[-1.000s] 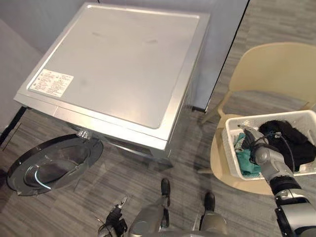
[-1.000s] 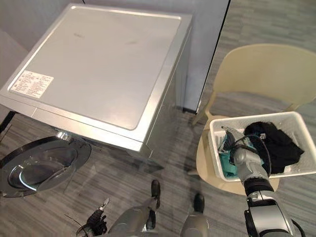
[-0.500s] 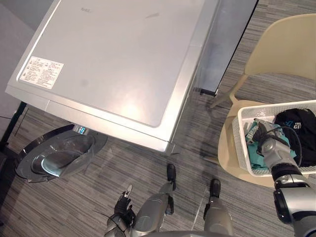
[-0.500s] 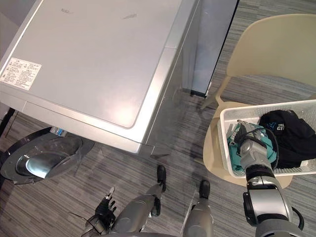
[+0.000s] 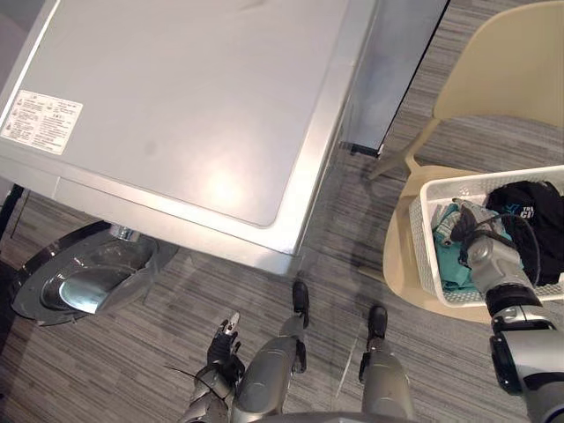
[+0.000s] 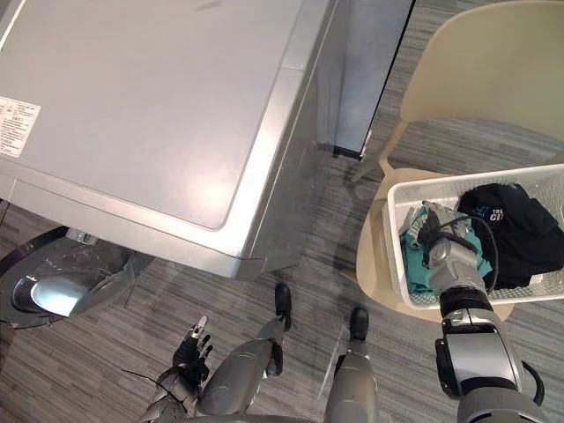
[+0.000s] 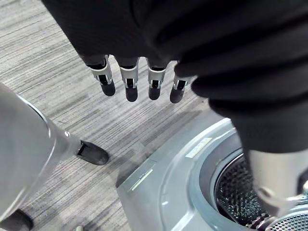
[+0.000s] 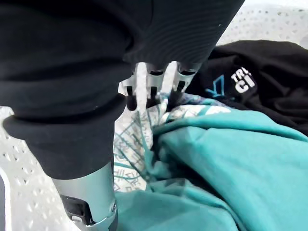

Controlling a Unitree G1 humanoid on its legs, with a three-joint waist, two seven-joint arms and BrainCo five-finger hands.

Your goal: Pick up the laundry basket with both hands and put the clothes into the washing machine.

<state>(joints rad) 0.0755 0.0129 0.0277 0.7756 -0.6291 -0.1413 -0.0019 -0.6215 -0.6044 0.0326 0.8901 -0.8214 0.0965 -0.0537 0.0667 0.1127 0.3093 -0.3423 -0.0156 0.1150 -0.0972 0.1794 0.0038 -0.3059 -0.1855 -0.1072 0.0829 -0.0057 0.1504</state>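
The right hand reached into the white laundry basket on the cream chair at the right. Its fingers were nearly straight, tips touching patterned cloth beside a teal garment, gripping nothing. A black garment lay further right. The left hand hung near left, fingers straight and empty, by the washing machine, whose door stood open.

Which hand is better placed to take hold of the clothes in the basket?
The right hand: it is inside the laundry basket, fingers at the teal garment. The left hand hangs open near the washing machine, far from the basket.
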